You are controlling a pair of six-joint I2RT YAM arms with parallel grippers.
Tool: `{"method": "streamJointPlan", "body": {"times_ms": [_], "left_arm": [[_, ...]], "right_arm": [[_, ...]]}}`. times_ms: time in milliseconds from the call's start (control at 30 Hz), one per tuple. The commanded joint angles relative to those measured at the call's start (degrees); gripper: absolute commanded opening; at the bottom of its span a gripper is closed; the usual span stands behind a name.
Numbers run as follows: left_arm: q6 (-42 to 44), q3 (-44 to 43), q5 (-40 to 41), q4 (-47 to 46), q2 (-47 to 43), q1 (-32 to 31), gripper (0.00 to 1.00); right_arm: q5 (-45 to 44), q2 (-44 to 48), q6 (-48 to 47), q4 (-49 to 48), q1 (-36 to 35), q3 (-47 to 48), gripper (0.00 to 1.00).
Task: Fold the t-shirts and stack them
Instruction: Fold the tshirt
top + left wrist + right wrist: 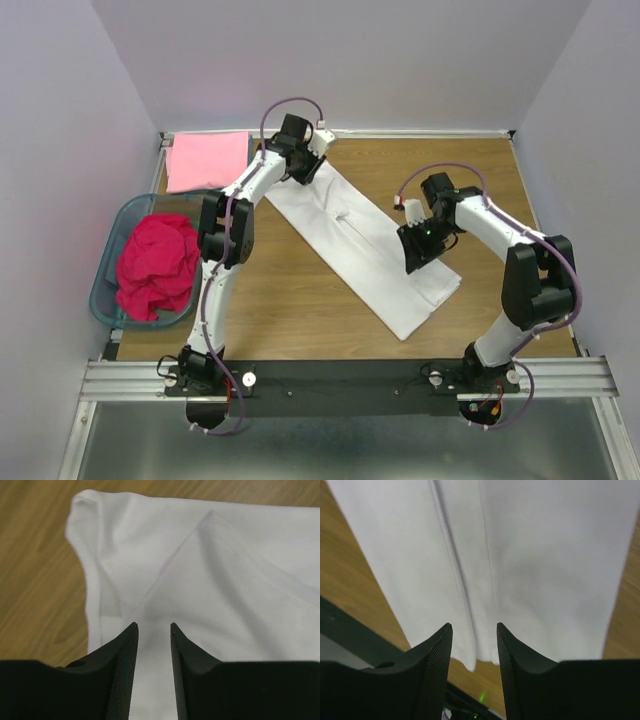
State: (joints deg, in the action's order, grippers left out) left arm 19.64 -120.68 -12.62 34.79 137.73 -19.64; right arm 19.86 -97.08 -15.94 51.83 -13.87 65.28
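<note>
The white t-shirt (360,250) lies folded into a long strip, running diagonally from back left to front right on the wooden table. My left gripper (308,170) is open just above the strip's far end (240,555), its jaws (153,625) a small gap apart with cloth showing between them. My right gripper (413,258) is open over the strip's near end (545,555), with the shirt's edge between its jaws (474,625). The light pink t-shirt (207,160) lies folded flat at the back left corner. The magenta-red t-shirt (155,265) is crumpled in the basket.
The teal plastic basket (108,262) stands at the table's left edge. A black rail (340,380) runs along the near edge by the arm bases. Bare wood (290,300) shows in front of the white shirt.
</note>
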Motion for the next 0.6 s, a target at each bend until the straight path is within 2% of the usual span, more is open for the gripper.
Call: {"method": "streamJointPlan", "body": {"times_ms": [0, 100, 233, 367, 567], "left_arm": [[-0.12, -4.93, -2.49, 2.06, -5.61, 0.92, 0.41], [-3.28, 5.15, -8.18, -1.64, -13.87, 0.57, 0.42], [-8.11, 17.02, -13.55, -3.13, -17.84, -0.48, 0.40], [-9.97, 24.68, -14.54, -5.60, -19.52, -1.89, 0.37], [-10.06, 25.51, -10.59, -4.64, -15.92, -2.33, 0.35]], "right_arm": [[5.46, 4.09, 0.92, 4.94, 0.33, 8.54, 0.49], [3.00, -0.81, -1.10, 4.51, 0.33, 10.48, 0.47], [1.51, -5.12, -1.11, 1.70, 0.33, 10.05, 0.42], [0.19, -7.24, -0.67, -0.50, 0.33, 8.91, 0.37], [2.28, -8.92, -0.49, -2.17, -0.28, 3.38, 0.33]]}}
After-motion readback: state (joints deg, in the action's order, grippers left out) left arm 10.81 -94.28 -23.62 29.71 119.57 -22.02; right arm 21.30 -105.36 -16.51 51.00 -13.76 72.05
